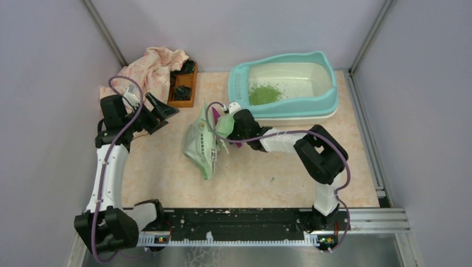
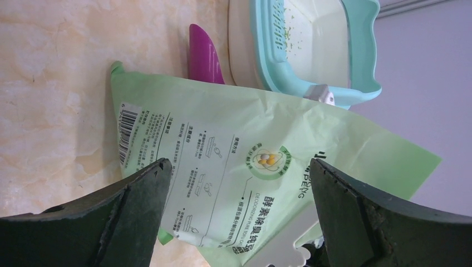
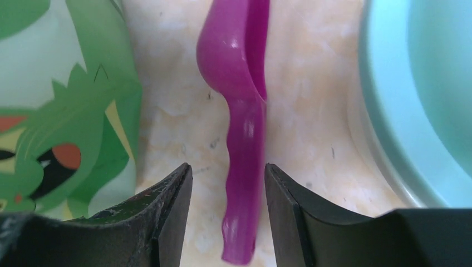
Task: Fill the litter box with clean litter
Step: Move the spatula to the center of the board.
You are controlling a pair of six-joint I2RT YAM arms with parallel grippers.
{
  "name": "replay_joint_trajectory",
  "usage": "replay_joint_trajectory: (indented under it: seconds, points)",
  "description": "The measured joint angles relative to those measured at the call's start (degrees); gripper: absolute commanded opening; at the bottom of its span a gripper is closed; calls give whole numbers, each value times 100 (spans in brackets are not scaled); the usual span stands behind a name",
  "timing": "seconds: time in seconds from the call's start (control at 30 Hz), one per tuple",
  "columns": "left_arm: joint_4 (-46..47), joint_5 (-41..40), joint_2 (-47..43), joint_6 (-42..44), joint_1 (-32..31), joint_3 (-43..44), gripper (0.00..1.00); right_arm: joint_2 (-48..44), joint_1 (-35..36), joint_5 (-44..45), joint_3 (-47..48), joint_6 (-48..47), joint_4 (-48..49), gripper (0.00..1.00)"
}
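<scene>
Clean litter (image 1: 264,93) lies in the litter box (image 1: 332,89), near its perforated ledge. Just beside the box lies a purple scoop (image 3: 245,139), its handle between the half-open right hand (image 3: 228,172), not clamped. Beyond the scoop from the box, a green bag (image 2: 278,128) shows a barcode and Chinese print. The left hand (image 2: 239,167) gapes wide, empty.

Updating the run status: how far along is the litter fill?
Partly done: a small pile of loose green litter granules lies in the teal-rimmed plastic litter box, most of its cream basin bare. In hand: nothing gripped; the right jaws stand open astride the handle of the purple plastic scoop on the table, the left jaws open and empty. Left: more litter, presumably from the pale green printed bag.
</scene>
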Motion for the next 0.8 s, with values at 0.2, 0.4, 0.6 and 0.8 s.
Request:
replay_joint_trajectory:
  seconds: [0.2, 0.4, 0.6, 0.8]
  points:
    - [-94, 4, -109, -4, 7, 197, 99, 693, 0, -116, 619, -2, -96, 50]
    - [-109, 2, -157, -4, 9, 262, 99, 988, 0, 92, 833, -15, -339, 29]
    - [-114, 2, -157, -22, 17, 262, 99, 986, -7, 297, 826, -4, -363, 12]
    - [-114, 4, -157, -22, 17, 262, 99, 640, -11, 396, 420, 37, -426, 4]
